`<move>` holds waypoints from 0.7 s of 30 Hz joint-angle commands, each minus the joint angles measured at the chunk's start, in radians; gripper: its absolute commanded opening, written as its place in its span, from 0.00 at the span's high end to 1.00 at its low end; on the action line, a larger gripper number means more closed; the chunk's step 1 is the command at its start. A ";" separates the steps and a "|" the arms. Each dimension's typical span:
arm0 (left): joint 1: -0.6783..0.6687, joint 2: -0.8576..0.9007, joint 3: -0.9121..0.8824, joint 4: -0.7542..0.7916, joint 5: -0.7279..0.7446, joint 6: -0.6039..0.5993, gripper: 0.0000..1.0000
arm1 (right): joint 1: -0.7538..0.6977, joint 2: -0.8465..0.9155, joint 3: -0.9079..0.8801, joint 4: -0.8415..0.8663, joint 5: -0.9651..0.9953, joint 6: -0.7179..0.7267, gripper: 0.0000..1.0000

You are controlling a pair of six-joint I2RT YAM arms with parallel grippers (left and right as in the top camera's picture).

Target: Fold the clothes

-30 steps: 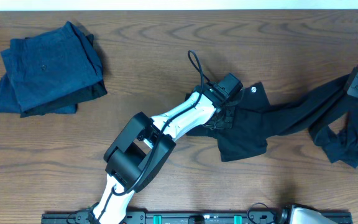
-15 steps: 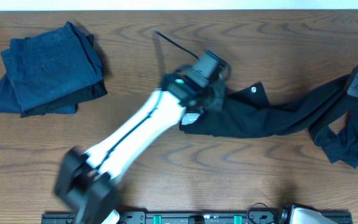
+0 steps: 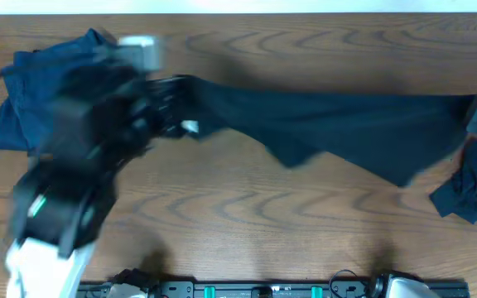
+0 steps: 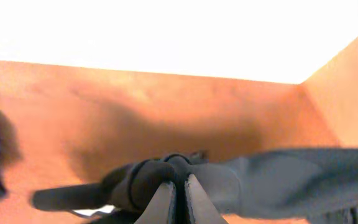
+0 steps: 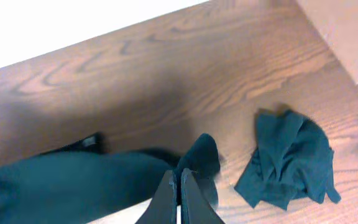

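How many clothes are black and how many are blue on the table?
Black: 1, the long garment, stretched out.
Blue: 2, the folded bundle and the crumpled one.
Total: 3.

Clothes: 3 lots in view
- 1x long black garment (image 3: 346, 124)
- 1x crumpled dk-blue garment (image 3: 474, 190), R side
- 1x dk-blue stack (image 3: 11, 99), L side, partly hidden & blurred; no. of pieces in it can't be told

So dk-blue lots = 2, black = 1

End effectors: 2, i.e. left end effector (image 4: 180, 186) + right end effector (image 5: 179, 180)

1x counter (image 3: 247, 240)
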 commanded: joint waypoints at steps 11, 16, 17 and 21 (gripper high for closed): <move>0.053 -0.307 -0.002 -0.021 -0.009 0.022 0.94 | -0.011 -0.238 0.006 0.107 0.077 0.014 0.99; 0.053 -0.281 -0.002 -0.021 -0.029 0.025 0.94 | -0.011 -0.206 0.006 0.106 0.091 0.014 0.99; 0.053 -0.267 -0.002 -0.021 -0.048 0.026 0.94 | -0.011 -0.190 0.006 0.106 0.090 0.015 0.99; 0.053 -0.177 -0.002 -0.012 -0.079 0.025 0.94 | -0.011 -0.106 0.006 0.106 0.072 0.014 0.99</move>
